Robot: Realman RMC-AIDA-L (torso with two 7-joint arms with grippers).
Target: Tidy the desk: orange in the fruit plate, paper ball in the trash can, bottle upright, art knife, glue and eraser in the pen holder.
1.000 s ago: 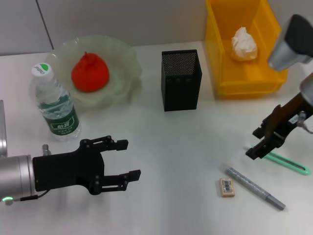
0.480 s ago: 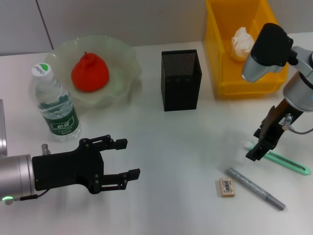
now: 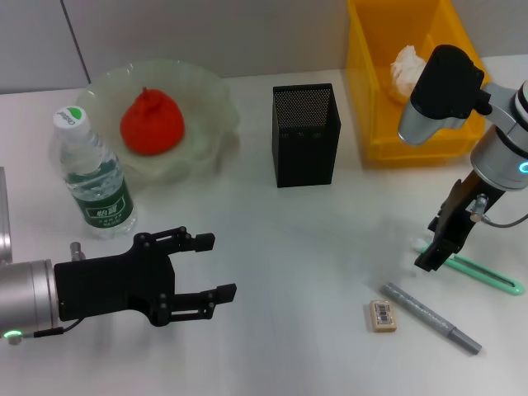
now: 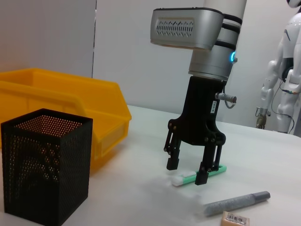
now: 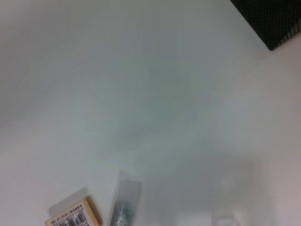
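The orange (image 3: pixel 152 124) lies in the fruit plate (image 3: pixel 210 95). The bottle (image 3: pixel 92 177) stands upright beside it. The paper ball (image 3: pixel 407 71) is in the trash can (image 3: pixel 381 107), partly hidden by my right arm. The pen holder (image 3: pixel 305 136) stands mid-table. The eraser (image 3: pixel 382 316) and a grey pen-shaped tool (image 3: pixel 429 318) lie at the front right. My right gripper (image 3: pixel 429 245) is open, its tips low on either side of the white end of a green stick-shaped tool (image 3: pixel 483 275); the left wrist view shows this (image 4: pixel 187 172). My left gripper (image 3: pixel 210 268) is open and empty.
In the left wrist view the pen holder (image 4: pixel 44 172) stands in front of the trash can (image 4: pixel 70 101), and a white humanoid robot (image 4: pixel 282 89) stands beyond the table. The right wrist view shows the eraser (image 5: pixel 75 215) and the grey tool (image 5: pixel 124 202).
My right arm's upper part has swung in over the trash can, and its gripper has shifted slightly left and lower at the green tool's end. The left arm has not moved.
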